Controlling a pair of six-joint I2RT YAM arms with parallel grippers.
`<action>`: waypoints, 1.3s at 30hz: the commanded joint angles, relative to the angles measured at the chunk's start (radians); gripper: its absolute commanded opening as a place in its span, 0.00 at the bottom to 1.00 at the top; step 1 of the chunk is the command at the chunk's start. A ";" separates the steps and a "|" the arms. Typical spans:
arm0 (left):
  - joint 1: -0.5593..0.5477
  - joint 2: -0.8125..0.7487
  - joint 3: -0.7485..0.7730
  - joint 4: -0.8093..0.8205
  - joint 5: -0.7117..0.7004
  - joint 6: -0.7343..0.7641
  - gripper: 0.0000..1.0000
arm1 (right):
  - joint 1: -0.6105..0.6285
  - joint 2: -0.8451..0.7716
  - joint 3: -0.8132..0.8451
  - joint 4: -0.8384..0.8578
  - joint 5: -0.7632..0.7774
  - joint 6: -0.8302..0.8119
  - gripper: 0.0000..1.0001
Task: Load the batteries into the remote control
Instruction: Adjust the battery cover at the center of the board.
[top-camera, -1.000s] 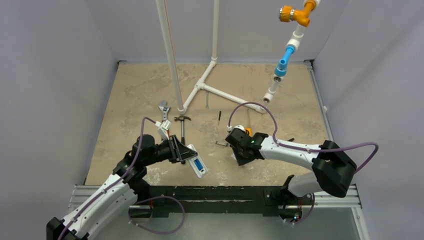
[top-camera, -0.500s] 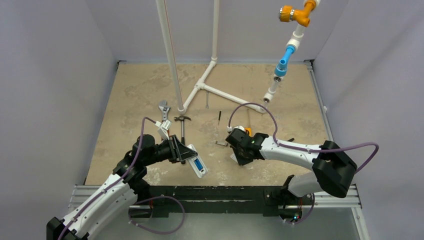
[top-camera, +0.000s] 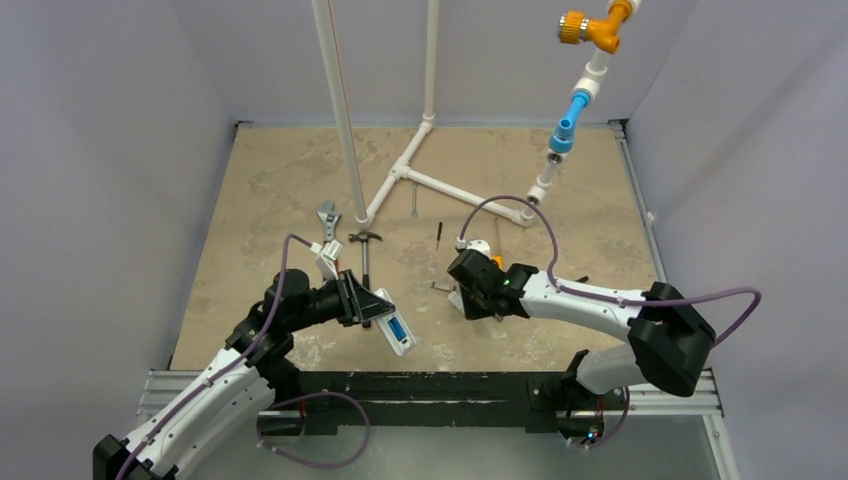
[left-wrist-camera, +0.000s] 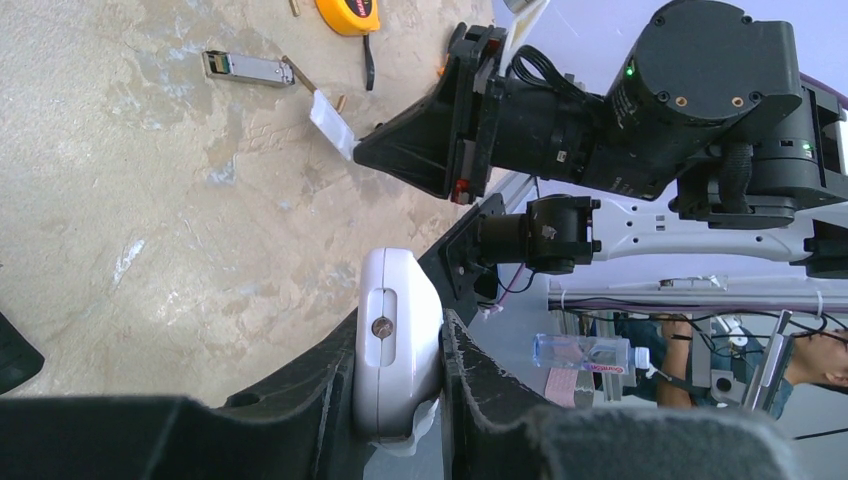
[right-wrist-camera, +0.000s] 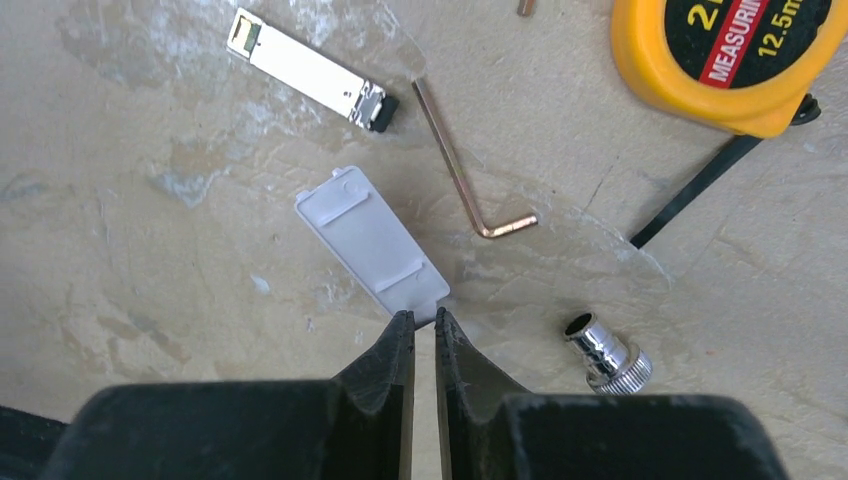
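Observation:
My left gripper (top-camera: 372, 304) is shut on the white remote control (top-camera: 397, 332) and holds it tilted above the table's near edge. A blue patch, apparently the batteries (top-camera: 397, 327), shows in its upturned face. In the left wrist view the remote's rounded end (left-wrist-camera: 397, 340) is clamped between my fingers. My right gripper (right-wrist-camera: 418, 320) is almost shut, pinching the near corner of the small flat grey-white cover piece (right-wrist-camera: 372, 243). The cover also shows at the right gripper's tip in the left wrist view (left-wrist-camera: 332, 122).
A yellow tape measure (right-wrist-camera: 730, 60), a stubby silver cylinder (right-wrist-camera: 610, 355), a bent copper hex key (right-wrist-camera: 470, 180) and a metal module (right-wrist-camera: 305, 68) lie around the right gripper. A hammer (top-camera: 366, 262), a wrench (top-camera: 327, 215) and a white pipe frame (top-camera: 420, 170) lie farther back.
My right gripper has moved a little to the left and away from the near edge, with the cover piece at its tip. The left arm and the remote have not moved.

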 joint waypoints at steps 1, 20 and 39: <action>0.006 -0.009 0.006 0.049 0.009 0.005 0.00 | -0.001 0.049 0.067 0.047 0.083 0.102 0.06; 0.006 -0.025 0.001 0.039 0.005 0.005 0.00 | 0.000 0.132 0.096 0.078 0.124 0.195 0.18; 0.006 -0.026 0.007 0.030 0.006 0.008 0.00 | -0.030 0.076 0.093 0.172 0.007 -0.003 0.42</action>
